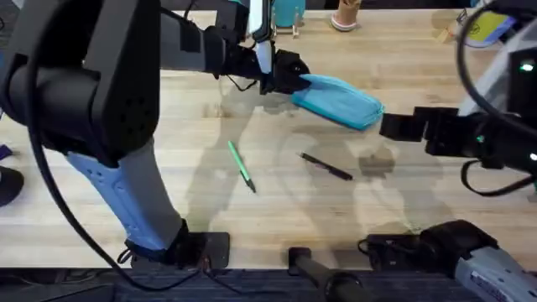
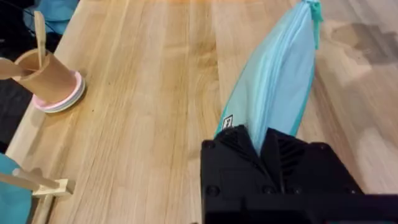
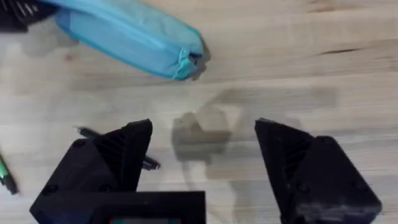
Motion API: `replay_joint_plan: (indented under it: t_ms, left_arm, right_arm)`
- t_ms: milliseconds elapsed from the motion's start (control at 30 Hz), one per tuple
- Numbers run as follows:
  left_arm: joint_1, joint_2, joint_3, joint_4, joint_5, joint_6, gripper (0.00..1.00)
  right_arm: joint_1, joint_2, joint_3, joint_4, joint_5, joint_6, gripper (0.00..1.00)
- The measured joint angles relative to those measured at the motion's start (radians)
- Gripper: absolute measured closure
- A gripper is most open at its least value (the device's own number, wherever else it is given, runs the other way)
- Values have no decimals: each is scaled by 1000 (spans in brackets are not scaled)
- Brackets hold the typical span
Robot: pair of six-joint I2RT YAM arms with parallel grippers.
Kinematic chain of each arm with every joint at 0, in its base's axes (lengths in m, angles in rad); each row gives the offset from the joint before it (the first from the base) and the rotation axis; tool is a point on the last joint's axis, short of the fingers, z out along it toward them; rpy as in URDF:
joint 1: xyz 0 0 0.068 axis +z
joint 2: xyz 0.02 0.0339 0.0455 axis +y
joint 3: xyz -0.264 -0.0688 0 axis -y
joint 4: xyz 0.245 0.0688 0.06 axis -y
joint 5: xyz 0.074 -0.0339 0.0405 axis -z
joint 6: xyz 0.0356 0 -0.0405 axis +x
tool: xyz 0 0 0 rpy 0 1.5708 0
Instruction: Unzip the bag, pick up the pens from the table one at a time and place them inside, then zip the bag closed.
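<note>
Left jaws [image 2: 268,149] clamp bag [image 1: 340,101]; 2 pens [image 1: 242,166] lie apart.

The wooden table [image 1: 168,159] bears a teal bag [image 1: 340,101], green pen [image 1: 241,166] and black pen [image 1: 327,166].

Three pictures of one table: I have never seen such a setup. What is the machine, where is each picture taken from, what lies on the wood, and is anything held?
The machine is two robot arms, each ending in a two-finger gripper. One picture looks down from above the table; the other two come from cameras on the arms' wrists.

On the table lie a teal bag, a green pen and a black pen. At the far edge stands a brown cup on a pink dish.

The left gripper is shut on one end of the bag, seen close up in its wrist view. The right gripper is open and empty above bare wood, near the bag's other end.
</note>
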Motion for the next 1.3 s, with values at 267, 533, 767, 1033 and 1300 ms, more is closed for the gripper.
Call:
replay_joint_plan:
  t_ms: [267, 533, 767, 1033, 1300]
  left_arm:
    - [1, 0, 0, -1, 1, 0, 958]
    - [1, 0, 0, -2, 2, 0, 958]
    - [1, 0, 0, -4, 2, 0, 958]
    - [1, 0, 0, -4, 2, 0, 958]
    - [1, 0, 0, -4, 2, 0, 958]
  right_arm:
    - [0, -66, 1, -2, 37, 10, 3]
    - [0, -65, 1, -1, 38, 36, 3]
    - [0, -66, -11, 75, 36, 45, 3]
    - [4, -55, -201, 311, 36, 57, 3]
    - [6, 82, -219, 415, 36, 58, 3]
